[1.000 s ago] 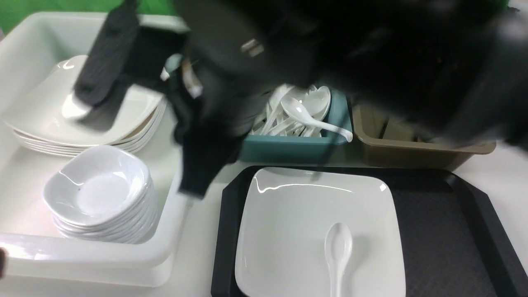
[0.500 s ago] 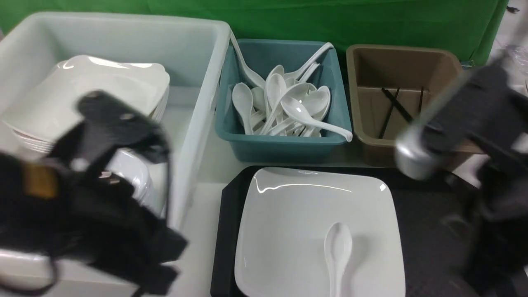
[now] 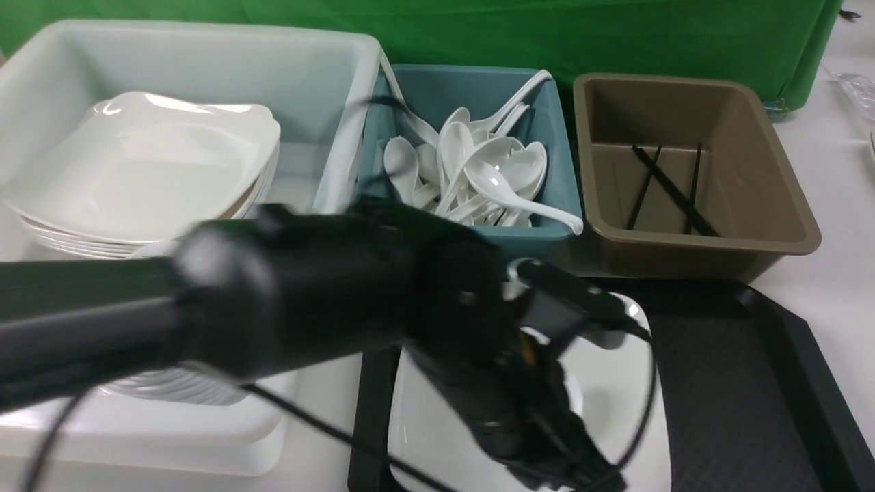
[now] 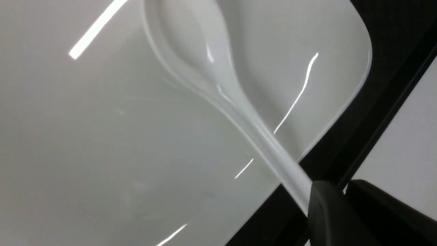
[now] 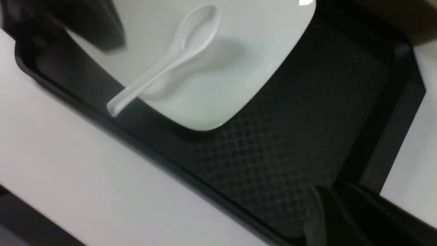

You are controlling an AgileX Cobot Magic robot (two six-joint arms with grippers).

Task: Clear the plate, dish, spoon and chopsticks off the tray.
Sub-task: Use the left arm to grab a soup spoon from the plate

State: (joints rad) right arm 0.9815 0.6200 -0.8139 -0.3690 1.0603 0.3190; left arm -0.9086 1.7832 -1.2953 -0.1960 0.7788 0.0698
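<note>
Green backdrop (image 3: 649, 34), white tabletop (image 3: 841, 280), black dimpled tray (image 3: 738, 396), white plate (image 3: 612, 413)

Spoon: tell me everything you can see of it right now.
The spoon is short, glossy white and ceramic-looking, with an oval bowl and a thick handle. It lies bowl-up on the plate. The bowl sits in the well, and the handle crosses the plate's rim so its end overhangs the tray. Only the plate visibly touches it. The left tool hangs near the handle end, jaws nearly together, not gripping it.
</note>
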